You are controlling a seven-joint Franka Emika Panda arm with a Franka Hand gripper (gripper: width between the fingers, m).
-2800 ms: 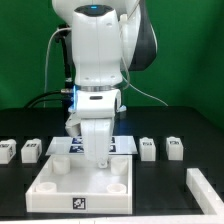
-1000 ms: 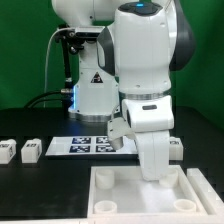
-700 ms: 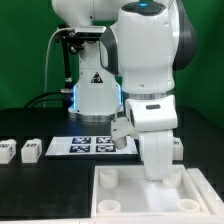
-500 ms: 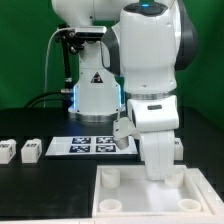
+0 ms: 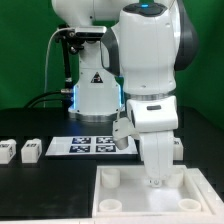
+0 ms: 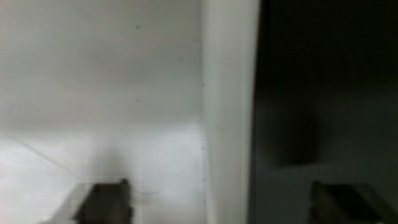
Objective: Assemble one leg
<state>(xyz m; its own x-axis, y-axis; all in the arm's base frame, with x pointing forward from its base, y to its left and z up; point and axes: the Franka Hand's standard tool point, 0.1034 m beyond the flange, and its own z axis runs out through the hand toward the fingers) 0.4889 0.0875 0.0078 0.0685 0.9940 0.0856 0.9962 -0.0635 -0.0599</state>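
- The arm [image 5: 145, 60] is seen bent over the panel [image 5: 135, 195], its thick white wrist pointed straight down at the panel's far edge.
- The end effector [image 5: 155, 180] is held low at that edge. In the wrist view the end effector [image 6: 228, 200] is shown with its two dark fingertips [image 6: 107, 200] apart, the panel's pale edge running between them and nothing clamped.
- The panel is shown as a flat white square with smooth round sockets [image 5: 108, 178] at its corners.
- A leg [image 5: 31, 150], a small white block bearing a black-and-white tag, is found on the dark surface [image 5: 30, 190], beyond the panel toward the exterior view's left.
- A second leg [image 5: 5, 151] lies farther from the panel on that side.
- A third leg [image 5: 178, 148] is partly hidden behind the wrist, just beyond the panel.
- The marker board [image 5: 90, 146] lies flat beyond the panel.
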